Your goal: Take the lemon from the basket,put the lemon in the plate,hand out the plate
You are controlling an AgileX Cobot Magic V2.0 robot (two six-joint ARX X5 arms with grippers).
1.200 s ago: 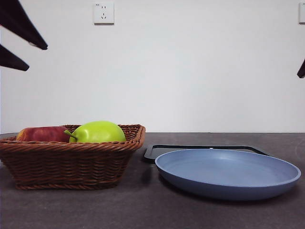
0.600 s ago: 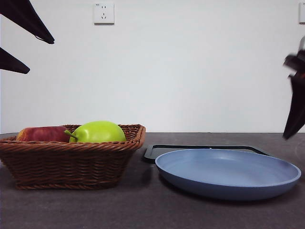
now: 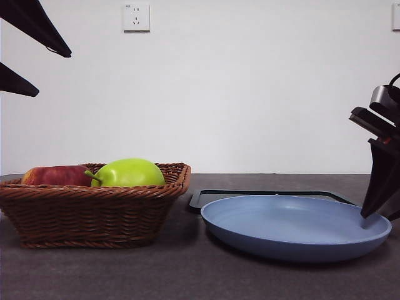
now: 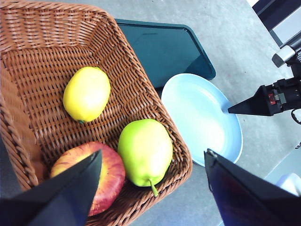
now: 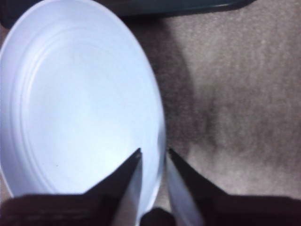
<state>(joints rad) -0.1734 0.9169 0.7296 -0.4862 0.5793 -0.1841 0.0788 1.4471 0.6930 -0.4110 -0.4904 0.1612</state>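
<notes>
- The lemon [image 4: 86, 93] lies on the floor of the basket [image 4: 28, 56], alone at the end away from the red apple [image 4: 96, 174] and the green fruit [image 4: 145, 151], touching neither.
- The left gripper [image 4: 150, 188] hovers above the basket, jaws spread wide with nothing between them; the apple and the green fruit sit under its nearer reach, the lemon beyond them.
- The right gripper [image 5: 153, 162] is down at the plate [image 5: 70, 103], on the edge far from the basket. Its jaws stand a narrow gap apart, straddling the rim: one tip inside, one outside. I cannot tell whether they already pinch it.
- The plate is empty and rests on the table just beside the basket, in front of the black tray [image 4: 160, 47].
- My read: the lemon pick is not yet done, while the right arm readies its hold on the plate for the hand-out.
- The next move calls for the left gripper to shift over the lemon, line its jaws across the short width, and descend without nudging the green fruit.
- The right jaws should close on the rim and lift the plate before the lemon is picked.
</notes>
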